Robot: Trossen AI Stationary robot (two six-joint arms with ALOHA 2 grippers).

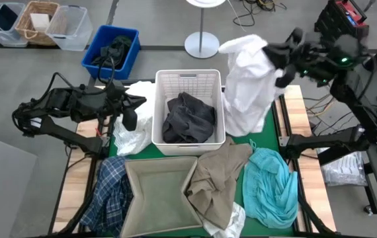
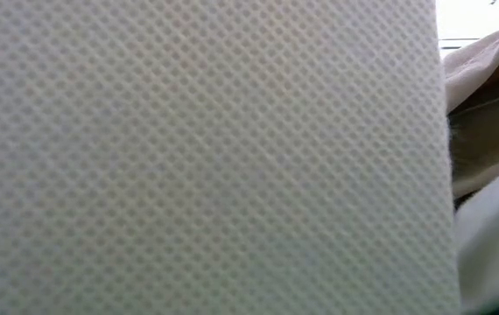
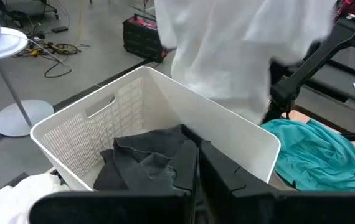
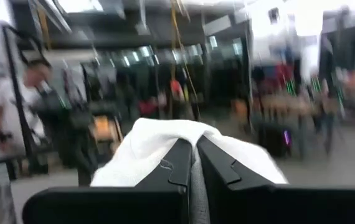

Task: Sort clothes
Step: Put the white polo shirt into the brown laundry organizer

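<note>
High view: right gripper [image 1: 280, 66] at 2 o'clock pinches white garment [image 1: 248, 86]; left gripper [image 1: 130, 114] closed, empty. Risk: garment snags basket [image 1: 188, 79] rim.

Grey floor [image 1: 16, 185] all around the table [image 1: 304, 165], cables [image 1: 258, 8] trailing across it up top. A small white pedestal table [image 1: 202, 45] stands there, a blue bin [image 1: 111, 51] beside it, clear tubs [image 1: 69, 28] in the corner. A person [image 4: 12, 106] stands in the dim room behind.
</note>
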